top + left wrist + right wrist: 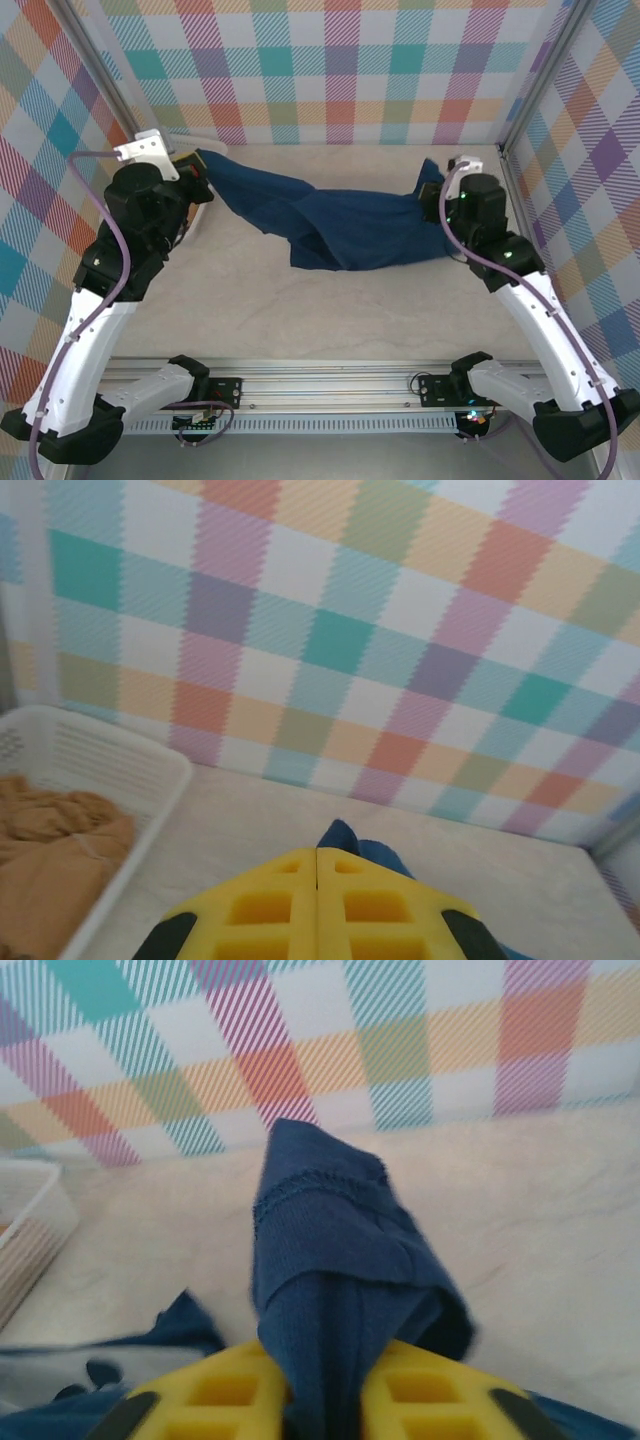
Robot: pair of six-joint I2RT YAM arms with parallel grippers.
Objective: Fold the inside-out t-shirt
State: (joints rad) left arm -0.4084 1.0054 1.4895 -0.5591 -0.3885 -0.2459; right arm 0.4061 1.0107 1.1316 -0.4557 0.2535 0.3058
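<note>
as t-shirt [350, 235] spans between them, left jaws and right jaws each pinch an end.

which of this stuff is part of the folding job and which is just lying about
Job: navy t-shirt; left gripper and right gripper, each pinching one end of it.
Lying about: white basket; tan-orange garment inside it.

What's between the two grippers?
The navy t-shirt, stretched from left gripper to right gripper, its middle hanging in the air; seen in the top view.
</note>
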